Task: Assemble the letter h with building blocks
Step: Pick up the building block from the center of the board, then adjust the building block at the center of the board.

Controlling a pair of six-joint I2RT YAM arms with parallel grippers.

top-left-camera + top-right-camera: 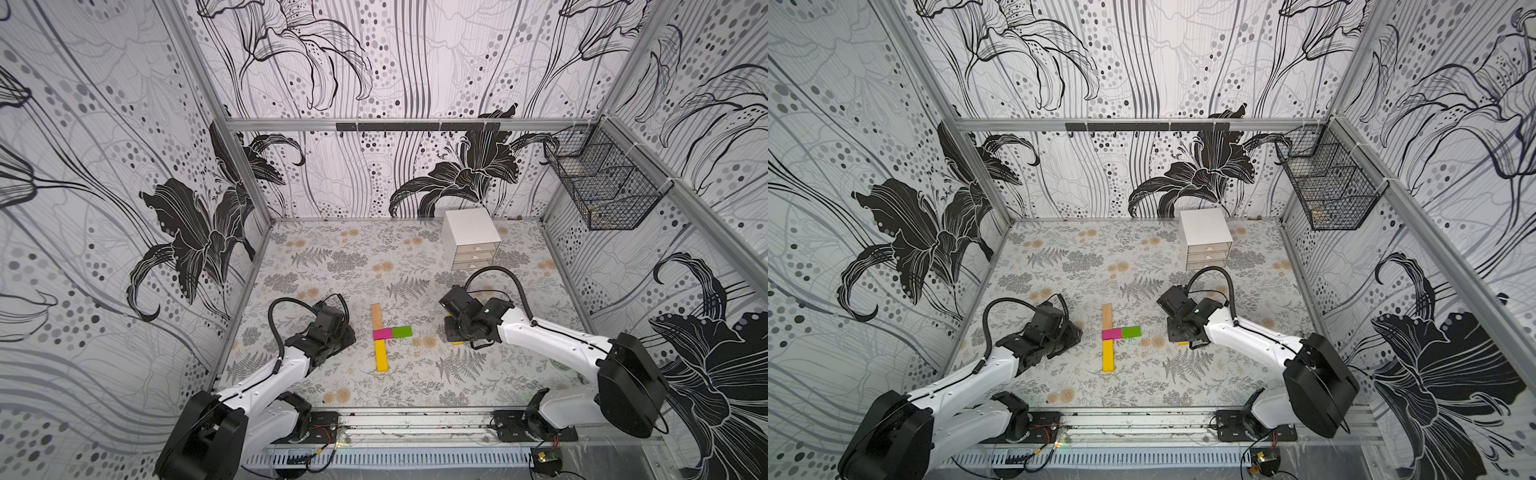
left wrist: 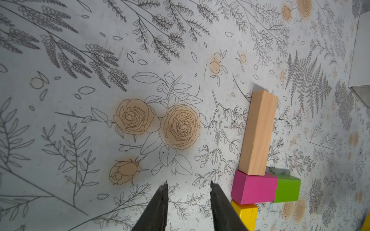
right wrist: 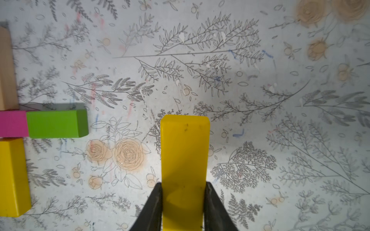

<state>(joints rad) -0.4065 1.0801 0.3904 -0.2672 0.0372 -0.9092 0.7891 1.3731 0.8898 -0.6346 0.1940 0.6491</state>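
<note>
In both top views a tan block (image 1: pixel 376 315) lies upright mid-table, with a pink block (image 1: pixel 383 333) and a green block (image 1: pixel 402 331) end to end below it. A yellow block (image 1: pixel 381 355) runs down from the pink one. The left gripper (image 2: pixel 188 186) is open and empty, just left of the pink block (image 2: pixel 253 187) and yellow block (image 2: pixel 245 216). The right gripper (image 3: pixel 183 186) is shut on a second yellow block (image 3: pixel 185 152), to the right of the green block (image 3: pixel 56 124). Only a sliver of this block (image 1: pixel 457 343) shows under the right wrist.
A white three-drawer box (image 1: pixel 471 239) stands at the back right of the table. A black wire basket (image 1: pixel 602 187) hangs on the right wall. A metal rail (image 1: pixel 415 419) with both arm bases runs along the front edge.
</note>
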